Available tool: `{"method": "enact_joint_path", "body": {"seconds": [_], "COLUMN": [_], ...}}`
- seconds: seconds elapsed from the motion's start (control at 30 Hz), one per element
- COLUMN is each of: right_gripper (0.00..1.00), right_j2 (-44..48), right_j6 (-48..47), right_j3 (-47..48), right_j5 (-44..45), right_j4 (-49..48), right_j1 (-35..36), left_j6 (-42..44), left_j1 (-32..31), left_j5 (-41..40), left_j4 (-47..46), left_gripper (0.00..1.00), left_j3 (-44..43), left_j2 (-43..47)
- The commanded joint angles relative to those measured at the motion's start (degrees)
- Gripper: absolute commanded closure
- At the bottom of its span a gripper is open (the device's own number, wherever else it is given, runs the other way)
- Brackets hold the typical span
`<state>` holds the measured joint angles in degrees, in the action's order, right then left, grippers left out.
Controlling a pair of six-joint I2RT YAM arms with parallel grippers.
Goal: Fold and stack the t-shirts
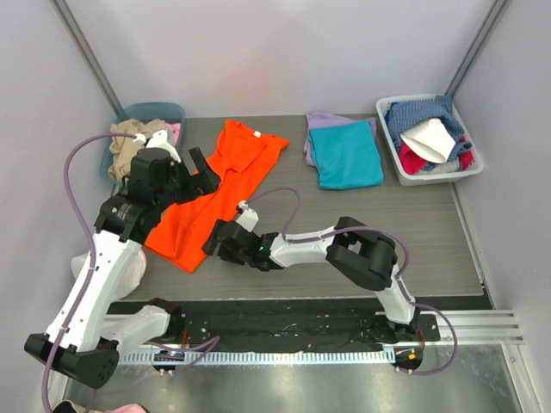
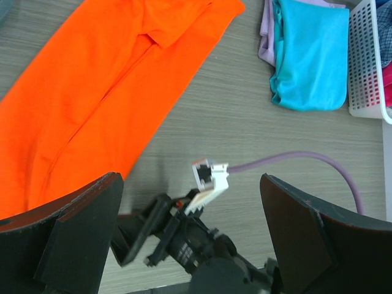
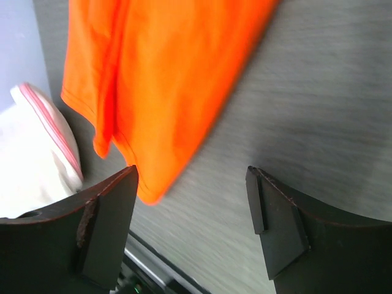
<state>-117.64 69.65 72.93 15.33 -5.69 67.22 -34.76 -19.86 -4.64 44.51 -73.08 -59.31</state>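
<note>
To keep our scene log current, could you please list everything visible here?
orange t-shirt: one, bright orange, spread on table, left
teal t-shirt: one, folded, far centre-right
lavender t-shirt: one, folded, under the teal t-shirt
white basket: one, far right, holds mixed clothes
teal bin: one, far left, holds beige cloth
left hand: black, open, by the orange t-shirt
right hand: black, open, near its lower edge

A grey wood-grain table (image 1: 430,232) lies under the left gripper (image 1: 203,169) and right gripper (image 1: 213,244). Pale walls (image 1: 275,52) rise beyond and beside them, evenly lit, with metal posts (image 1: 83,47) in the corners.
</note>
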Motion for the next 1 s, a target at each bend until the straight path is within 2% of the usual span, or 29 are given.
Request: {"method": "enact_joint_path", "body": {"seconds": [0.0,0.1,0.2,0.23,0.3,0.33,0.37,0.5,0.7,0.8,0.97], "right_gripper": [0.22,0.26,0.36,0.55,0.77,0.95,0.99,0.99,0.99,0.99,0.99], "right_j2": [-6.27,-9.88,-12.34,-12.69,-12.70,-12.26,-11.82,-6.12,8.29,13.48,16.74], "right_j6": [1.98,1.28,1.02,1.10,1.19,1.28,1.54,1.20,-1.00,-3.90,-11.71], "right_j3": [6.59,11.08,13.81,14.00,13.30,12.69,11.90,3.22,-10.67,-14.11,-13.69], "right_j5": [3.39,3.30,2.95,2.86,2.60,2.60,2.86,4.61,7.34,7.26,8.74], "right_j4": [2.53,4.46,5.34,5.34,5.25,5.34,5.34,5.26,9.11,13.32,22.03], "right_j1": [-0.07,-0.07,-0.07,-0.16,-0.33,-0.34,-0.51,-1.12,-2.62,-3.59,-3.85], "left_j6": [1.54,1.63,1.72,1.80,1.89,1.89,1.89,1.98,1.54,1.28,1.01], "left_j1": [0.08,0.08,0.08,0.08,0.08,0.08,0.17,0.08,0.08,0.08,0.08], "left_j5": [-1.42,-1.95,-2.47,-2.56,-3.00,-3.18,-3.09,-2.39,-0.63,0.86,1.57], "left_j4": [2.59,3.30,4.18,4.18,4.44,4.44,4.44,4.62,3.75,3.30,3.30], "left_gripper": [0.00,0.00,0.00,0.00,0.00,0.00,0.00,0.00,0.00,0.00,0.00], "left_j3": [0.39,0.74,0.74,0.74,0.83,0.92,1.01,1.53,4.51,6.19,8.74], "left_j2": [2.53,3.84,4.81,4.90,5.34,5.52,5.52,5.17,5.69,5.87,6.66]}}
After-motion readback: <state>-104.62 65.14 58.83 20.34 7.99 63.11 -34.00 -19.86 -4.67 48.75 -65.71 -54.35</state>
